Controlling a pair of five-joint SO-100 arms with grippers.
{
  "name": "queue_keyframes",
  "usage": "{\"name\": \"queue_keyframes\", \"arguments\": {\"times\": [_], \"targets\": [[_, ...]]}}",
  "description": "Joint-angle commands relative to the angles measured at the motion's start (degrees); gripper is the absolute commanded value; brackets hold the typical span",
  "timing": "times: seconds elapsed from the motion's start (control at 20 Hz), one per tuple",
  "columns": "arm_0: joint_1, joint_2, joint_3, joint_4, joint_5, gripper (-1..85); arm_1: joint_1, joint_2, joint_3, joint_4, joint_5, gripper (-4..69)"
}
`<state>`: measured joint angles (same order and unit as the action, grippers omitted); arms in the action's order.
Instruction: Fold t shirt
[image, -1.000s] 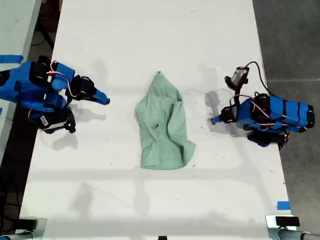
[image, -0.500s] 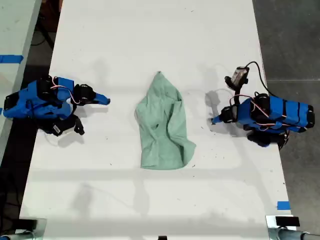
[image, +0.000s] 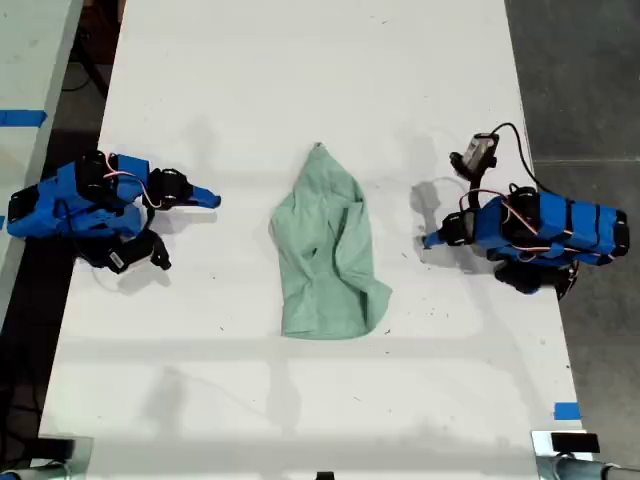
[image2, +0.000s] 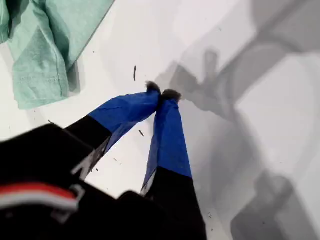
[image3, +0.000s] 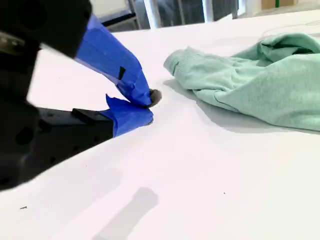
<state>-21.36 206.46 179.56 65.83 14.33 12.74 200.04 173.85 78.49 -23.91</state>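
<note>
Now, t shirt: crumpled on white table
My first gripper: near shirt, fingertips together, empty
My second gripper: near shirt, pinched closed, empty

A long white table spans the frame over dark grey flooring, with blue tape strips near its edges and metal clamps at the exterior view's bottom corners.
</note>
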Motion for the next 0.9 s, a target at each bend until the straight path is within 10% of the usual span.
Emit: {"name": "queue_keyframes", "arguments": {"times": [0.0, 0.85], "targets": [[-0.5, 0.3, -0.9, -1.1, 0.5, -0.3, 0.4, 0.6, 1.8, -0.3, 0.4, 1.4], [-1.1, 0.3, -0.6, -1.5, 1.1, -0.3, 0.5, 0.6, 1.8, -0.3, 0.4, 1.4]]}}
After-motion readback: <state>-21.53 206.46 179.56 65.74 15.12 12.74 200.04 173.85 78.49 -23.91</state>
